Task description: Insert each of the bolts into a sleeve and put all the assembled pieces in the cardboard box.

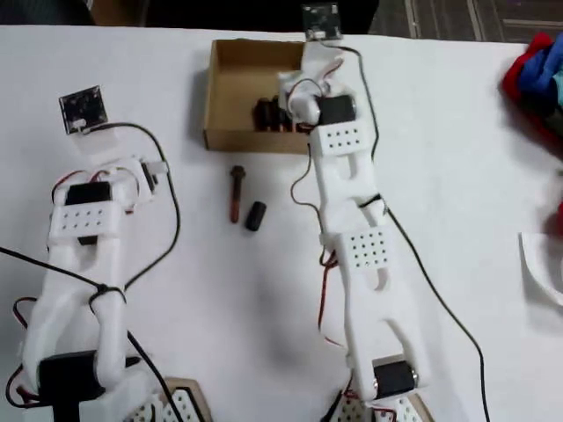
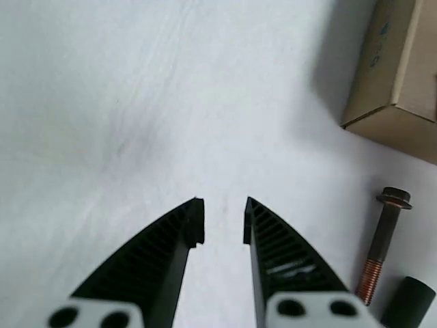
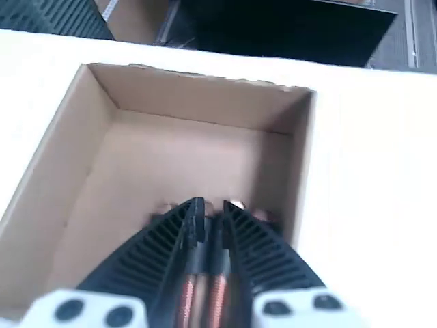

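Two pincers logged. Right gripper (image 3: 210, 213): jaws nearly shut on copper-threaded piece (image 3: 218, 301), tips inside cardboard box (image 3: 205, 102), close to one wall. Release: open wide, lift straight, clear of wall. Left gripper (image 2: 224, 222): parted, empty, outside box. Loose bolt (image 1: 237, 193), sleeve (image 1: 256, 215) just arm-side of box.

We see a matt brown cardboard box (image 1: 246, 139) on a smooth white table (image 1: 457, 158). Beside the box lie a dull metal bolt (image 1: 237, 195) with coppery thread and a matt black sleeve (image 1: 256, 215).
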